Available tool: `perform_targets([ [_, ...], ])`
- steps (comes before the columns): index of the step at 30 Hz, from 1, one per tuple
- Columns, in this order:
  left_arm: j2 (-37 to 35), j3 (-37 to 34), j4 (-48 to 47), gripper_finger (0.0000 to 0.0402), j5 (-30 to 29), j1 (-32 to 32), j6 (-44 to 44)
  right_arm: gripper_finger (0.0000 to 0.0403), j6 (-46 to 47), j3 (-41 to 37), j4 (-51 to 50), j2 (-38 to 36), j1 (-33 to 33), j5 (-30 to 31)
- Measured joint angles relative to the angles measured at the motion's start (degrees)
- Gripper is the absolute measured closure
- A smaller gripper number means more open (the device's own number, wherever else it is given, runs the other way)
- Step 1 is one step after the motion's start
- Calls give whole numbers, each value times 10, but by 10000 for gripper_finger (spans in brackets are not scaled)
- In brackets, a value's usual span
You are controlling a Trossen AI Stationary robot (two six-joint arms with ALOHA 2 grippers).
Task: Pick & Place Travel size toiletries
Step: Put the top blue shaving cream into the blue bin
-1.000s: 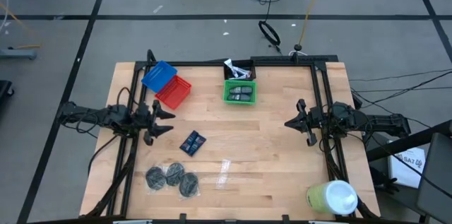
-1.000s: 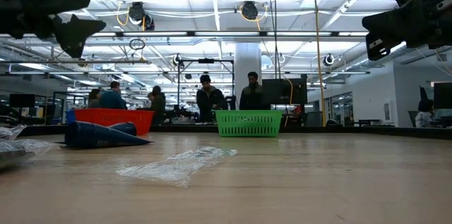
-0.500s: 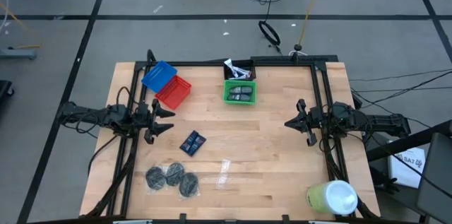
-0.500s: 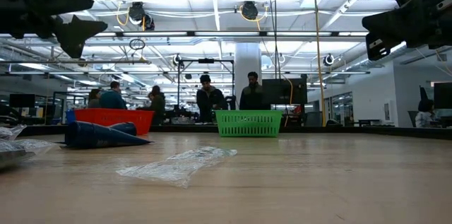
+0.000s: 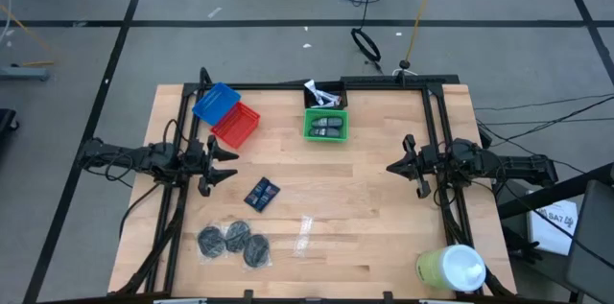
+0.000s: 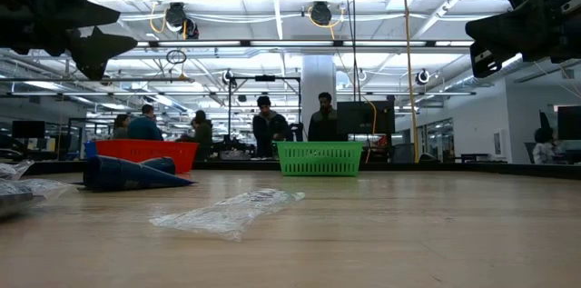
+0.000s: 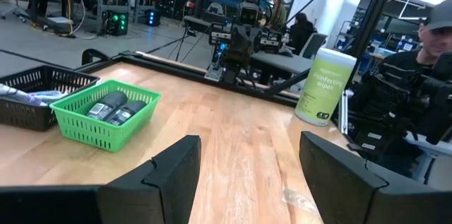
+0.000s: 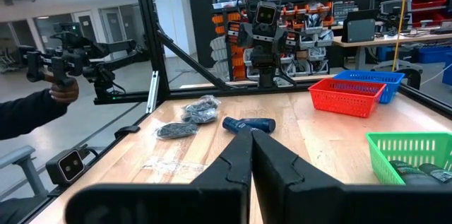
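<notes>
Both dark arms hang above the pale wooden worktop (image 5: 365, 198), one at each side edge, and neither touches anything. The left tool (image 5: 223, 164) stands with its fingers spread wide and empty; the right tool (image 5: 395, 166) has its two fingers pressed together, holding nothing. Near the far edge sits a green plastic mesh basket (image 5: 326, 125) with two dark grey oval pieces (image 7: 115, 107) lying side by side in it, and just behind it a black mesh basket (image 5: 324, 96) holding white-silver tubes (image 5: 319, 95). To the left of those, a blue tray (image 5: 215, 102) overlaps a red mesh tray (image 5: 236, 126). Dark blue rounded tubes (image 5: 261, 192) lie loose on the wood just in front of the left tool, and nearer the front edge three dark grey round discs (image 5: 232, 242) rest close together, touching. A scrap of clear plastic wrapper (image 5: 305, 233) lies beside the discs. A big yellow-green cylinder with a white top (image 5: 451, 268) stands at the front right corner.
</notes>
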Motion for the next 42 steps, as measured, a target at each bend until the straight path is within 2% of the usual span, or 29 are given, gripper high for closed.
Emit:
perform_targets([
  [10,0,0,-1,165,-5,0,19,403,0,0,0,0,0,0],
  [42,0,0,-15,165,-5,0,5,403,0,0,0,0,0,0],
])
